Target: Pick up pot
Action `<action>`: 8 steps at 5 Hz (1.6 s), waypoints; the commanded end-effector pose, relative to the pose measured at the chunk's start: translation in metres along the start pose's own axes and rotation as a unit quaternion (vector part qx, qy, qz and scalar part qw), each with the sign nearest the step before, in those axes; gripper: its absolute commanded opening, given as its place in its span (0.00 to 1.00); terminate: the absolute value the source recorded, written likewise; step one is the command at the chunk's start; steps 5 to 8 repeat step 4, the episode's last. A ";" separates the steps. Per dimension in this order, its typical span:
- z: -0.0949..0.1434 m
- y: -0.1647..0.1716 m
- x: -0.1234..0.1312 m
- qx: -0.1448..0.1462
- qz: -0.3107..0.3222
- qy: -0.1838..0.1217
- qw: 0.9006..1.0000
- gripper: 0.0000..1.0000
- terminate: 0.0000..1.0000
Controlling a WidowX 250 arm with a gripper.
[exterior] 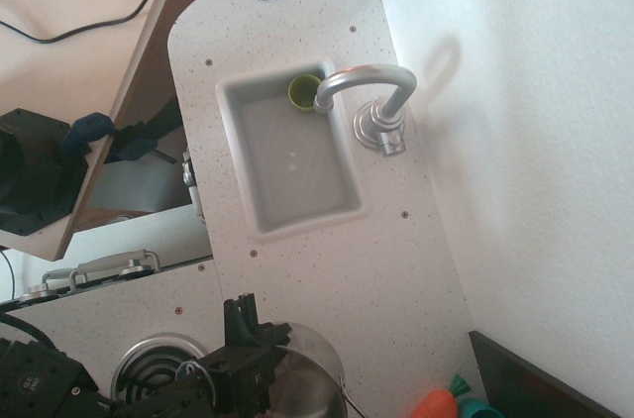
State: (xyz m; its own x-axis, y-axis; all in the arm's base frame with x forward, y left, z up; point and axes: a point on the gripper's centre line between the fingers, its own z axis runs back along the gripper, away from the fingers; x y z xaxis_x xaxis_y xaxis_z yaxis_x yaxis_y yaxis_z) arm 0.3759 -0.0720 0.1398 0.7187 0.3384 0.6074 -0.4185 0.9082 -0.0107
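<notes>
Observation.image, looking down: the pot sits at six o'clock on the speckled counter — partly cut off by the frame edge. The black gripper overlaps its left rim; jaw opening and grasp cannot be told. A coiled burner lies at nine o'clock of the pot.

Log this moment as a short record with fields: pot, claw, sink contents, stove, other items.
pot: stainless-steel pot at the bottom edge of the counter, partly cut off by the frame
claw: black claw over the pot's left rim; open or shut cannot be told
sink contents: yellow-green cup in the sink's far corner, under the faucet
stove: coiled burner left of the pot
other items: orange toy carrot at bottom right
</notes>
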 end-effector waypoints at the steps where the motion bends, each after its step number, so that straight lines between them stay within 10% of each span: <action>1: 0.015 -0.003 0.016 -0.014 0.015 -0.018 1.000 0.00 0.00; 3: 0.026 0.003 0.019 -0.025 0.021 -0.040 0.999 0.00 0.00; 4: 0.027 0.004 0.019 -0.025 0.022 -0.041 0.999 0.00 1.00; 8: 0.027 0.004 0.019 -0.025 0.022 -0.041 0.999 0.00 1.00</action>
